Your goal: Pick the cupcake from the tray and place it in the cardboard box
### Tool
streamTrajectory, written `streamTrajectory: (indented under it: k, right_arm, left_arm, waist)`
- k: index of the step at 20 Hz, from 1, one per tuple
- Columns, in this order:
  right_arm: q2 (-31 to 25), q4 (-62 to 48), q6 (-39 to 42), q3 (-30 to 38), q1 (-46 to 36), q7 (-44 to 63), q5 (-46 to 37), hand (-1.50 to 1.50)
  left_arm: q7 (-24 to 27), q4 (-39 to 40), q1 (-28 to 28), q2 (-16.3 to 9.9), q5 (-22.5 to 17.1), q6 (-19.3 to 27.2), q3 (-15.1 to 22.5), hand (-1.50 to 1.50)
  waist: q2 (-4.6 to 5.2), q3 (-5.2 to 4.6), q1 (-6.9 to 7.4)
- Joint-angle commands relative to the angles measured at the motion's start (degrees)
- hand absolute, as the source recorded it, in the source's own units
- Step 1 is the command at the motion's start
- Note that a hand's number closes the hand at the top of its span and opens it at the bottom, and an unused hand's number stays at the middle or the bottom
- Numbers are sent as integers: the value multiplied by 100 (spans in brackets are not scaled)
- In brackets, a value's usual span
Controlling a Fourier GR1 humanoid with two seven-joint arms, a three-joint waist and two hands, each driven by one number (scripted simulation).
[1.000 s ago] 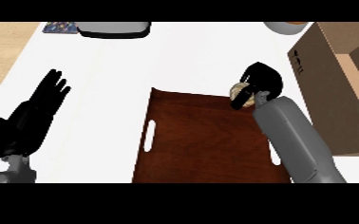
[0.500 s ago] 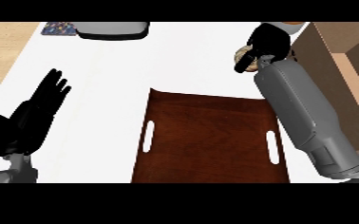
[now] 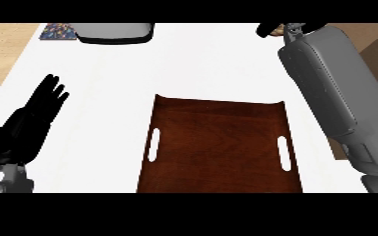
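Two hands in view, one working. Right hand (image 3: 270, 29) sits at the top edge of the head view, right of centre, mostly cut off at the top; black fingers curl round a small tan-and-pale object, read as the cupcake (image 3: 278, 30), of which only a sliver shows. Right forearm (image 3: 328, 80) runs long and grey from the lower right up to that hand, hiding much of what lies beneath. Tray (image 3: 218, 145), dark wood with two slot handles, lies bare near the front of the white table (image 3: 184, 65); cupcake is off it and well beyond its far right corner. Cardboard box (image 3: 367, 45) shows only as brown strips on the outer side of the forearm, so the cupcake lies just inboard of it. Judgement: transport phase, carry nearly done; the coming move turns on shifting the hand further rightward over the box opening before release, and the box rim cannot be seen from here. Left hand (image 3: 37, 115) rests open at the left edge, fingers up, well apart from everything.
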State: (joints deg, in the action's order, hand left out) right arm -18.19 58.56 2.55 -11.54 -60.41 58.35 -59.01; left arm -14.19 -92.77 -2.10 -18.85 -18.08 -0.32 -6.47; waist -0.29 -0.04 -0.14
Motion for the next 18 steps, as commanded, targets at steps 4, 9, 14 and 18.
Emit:
streamTrajectory:
  k: [4,9,14,18]
  right_arm:
    - [-588,269,326,399,-315,726,-536,150]
    - [-692,508,220,744,90,582,-615,150]
    - [-1103,267,125,1031,765,-274,-459,150]
    - [-1487,-105,-113,1358,704,-941,-404,150]
  left_arm:
    - [56,55,41,22,-1,-84,-79,0]
    - [245,222,81,191,163,-74,-33,0]
    - [-77,-184,130,147,160,-46,-65,0]
    - [427,311,79,243,121,-393,-126,0]
  waist:
    - [11,0,4]
    - [23,1,8]
    - [27,4,26]
    - [41,2,37]
